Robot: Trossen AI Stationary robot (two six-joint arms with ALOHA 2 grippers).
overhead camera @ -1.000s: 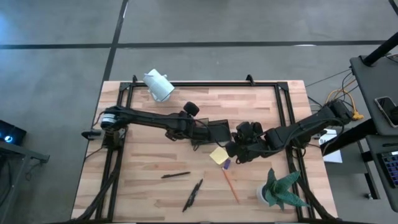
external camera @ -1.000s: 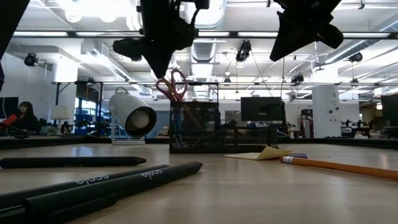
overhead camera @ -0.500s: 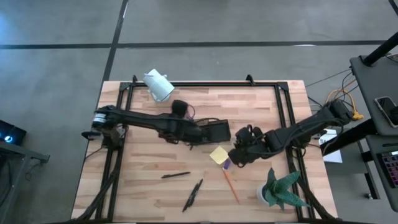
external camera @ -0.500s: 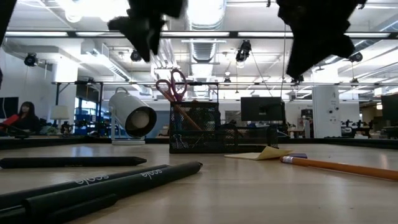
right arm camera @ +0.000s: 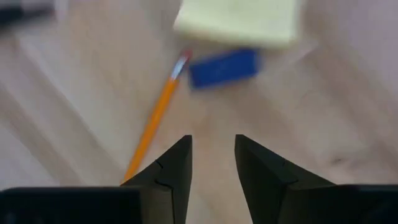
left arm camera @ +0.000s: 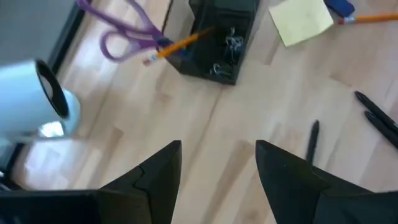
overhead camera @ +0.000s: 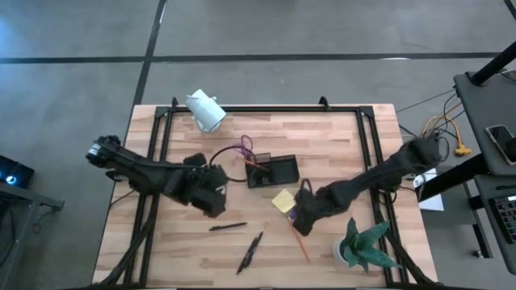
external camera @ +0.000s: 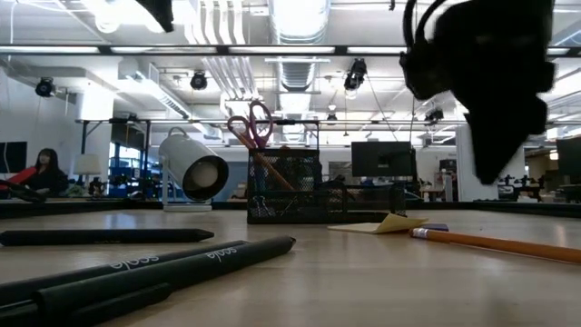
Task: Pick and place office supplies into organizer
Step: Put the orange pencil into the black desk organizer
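Purple scissors (overhead camera: 239, 150) half-hidden in organizer (overhead camera: 272, 171); left hand (overhead camera: 211, 198) part-open, right hand (overhead camera: 304, 220) part-open w/ nothing held.

Illumination is even, from overhead ceiling strip lights (external camera: 300, 18) that glare white in the low view. Shadows on the wooden table (overhead camera: 330, 153) are soft and faint. The right wrist view is motion-blurred: beyond the right gripper (right arm camera: 212, 155), the yellow sticky-note pad (right arm camera: 236, 22) and orange pencil (right arm camera: 155, 118) smear. In the low view the near black pens (external camera: 154, 268) are soft-focused.
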